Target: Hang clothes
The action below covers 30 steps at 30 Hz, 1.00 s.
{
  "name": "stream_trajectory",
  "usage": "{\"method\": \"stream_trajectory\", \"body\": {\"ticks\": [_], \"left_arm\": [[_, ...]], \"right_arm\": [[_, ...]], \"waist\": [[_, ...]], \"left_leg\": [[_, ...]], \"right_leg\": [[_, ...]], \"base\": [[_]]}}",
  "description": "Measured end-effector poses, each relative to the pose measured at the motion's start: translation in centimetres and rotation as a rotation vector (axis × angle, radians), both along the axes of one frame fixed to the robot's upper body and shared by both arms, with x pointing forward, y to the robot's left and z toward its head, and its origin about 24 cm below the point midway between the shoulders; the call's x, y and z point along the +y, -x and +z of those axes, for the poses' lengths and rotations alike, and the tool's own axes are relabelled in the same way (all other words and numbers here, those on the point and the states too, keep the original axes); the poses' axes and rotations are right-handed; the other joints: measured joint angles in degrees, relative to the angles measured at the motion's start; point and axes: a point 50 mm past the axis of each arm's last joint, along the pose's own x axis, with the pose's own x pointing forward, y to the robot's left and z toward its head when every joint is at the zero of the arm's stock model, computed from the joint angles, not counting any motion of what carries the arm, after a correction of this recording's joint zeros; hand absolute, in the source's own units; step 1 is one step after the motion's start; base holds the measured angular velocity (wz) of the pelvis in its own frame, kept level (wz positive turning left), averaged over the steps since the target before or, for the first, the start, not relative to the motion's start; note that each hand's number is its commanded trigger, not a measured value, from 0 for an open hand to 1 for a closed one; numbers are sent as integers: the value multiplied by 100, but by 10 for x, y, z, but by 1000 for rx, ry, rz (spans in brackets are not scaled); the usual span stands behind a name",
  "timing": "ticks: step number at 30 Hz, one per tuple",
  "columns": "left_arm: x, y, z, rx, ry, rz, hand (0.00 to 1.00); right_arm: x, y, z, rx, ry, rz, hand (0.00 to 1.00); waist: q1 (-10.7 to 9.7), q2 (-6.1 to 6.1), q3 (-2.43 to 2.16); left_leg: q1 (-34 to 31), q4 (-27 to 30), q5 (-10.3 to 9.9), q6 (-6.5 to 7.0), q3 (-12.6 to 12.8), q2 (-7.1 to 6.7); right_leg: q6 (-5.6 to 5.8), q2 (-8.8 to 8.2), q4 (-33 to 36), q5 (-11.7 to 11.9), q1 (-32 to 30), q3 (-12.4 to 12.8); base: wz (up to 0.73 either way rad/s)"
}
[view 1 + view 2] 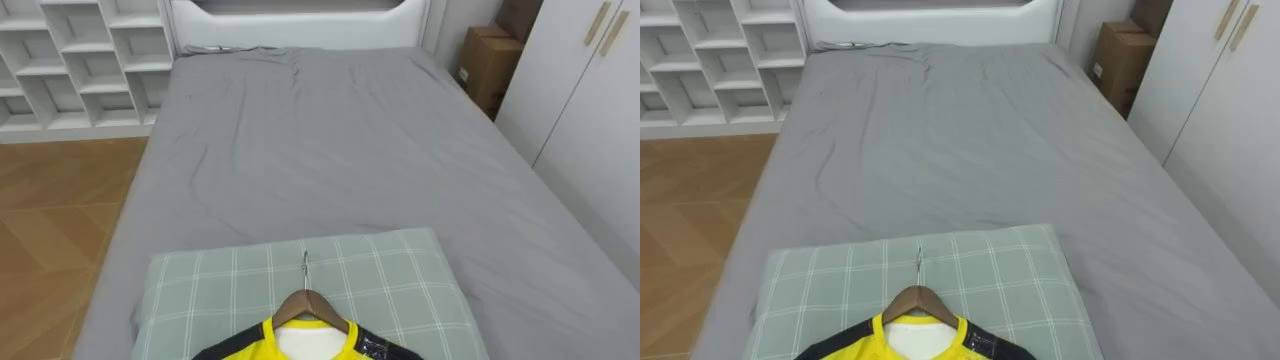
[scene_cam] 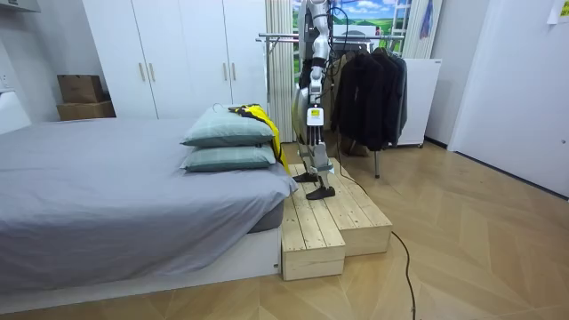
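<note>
**Yellow shirt on hanger lies on pillow, untouched**

Eye views, left to right: white cubby shelves stand on the far left above the wood floor. The grey bed takes the middle, with its white headboard at the far end. A cardboard box and white wardrobe doors are on the right.

At the near end of the bed lies a green checked pillow. A wooden hanger rests on it, inside the collar of the yellow shirt. The hanger's metal hook points straight at the headboard. The shirt's long axis runs along the bed, collar toward the headboard, and its body is cut off at the bottom edge. Nothing touches the shirt or the hanger.

The room view adds more. There are two stacked pillows, and the shirt drapes over their edge on the robot's side. The robot stands upright on a wooden platform just beside the bed, facing it. Behind it is a clothes rack of dark garments. The left hand hangs low at the robot's side, apart from the shirt. Whether it is open or closed cannot be told at this range.
</note>
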Motion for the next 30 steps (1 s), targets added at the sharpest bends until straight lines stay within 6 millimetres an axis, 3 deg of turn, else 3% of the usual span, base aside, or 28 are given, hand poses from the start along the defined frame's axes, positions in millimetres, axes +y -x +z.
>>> {"method": "stream_trajectory", "body": {"ticks": [20, 26, 30], "left_arm": [[-1, 0, 0, 12, 22, -15, 0], [-1, -2, 0, 4, 17, -18, 0], [0, -7, 0, -22, 9, -22, 0]], "right_arm": [[-1, 4, 0, 60, 8, 107, 0], [-1, 6, 0, 74, 12, 147, 0], [-3, -1, 1, 43, 27, 143, 0]], "waist": [[1, 0, -1], [-8, -44, 24], [-7, -34, 21]], "left_leg": [[5, 17, 1, 0, 3, -6], [7, 56, 1, 0, 1, -13], [2, 53, 0, 0, -1, -12]], "right_leg": [[8, -14, 7, -6, 7, -2], [7, -33, 77, -47, -8, -5], [6, -33, 78, -52, -57, -1]], "base": [[0], [0], [0]]}}
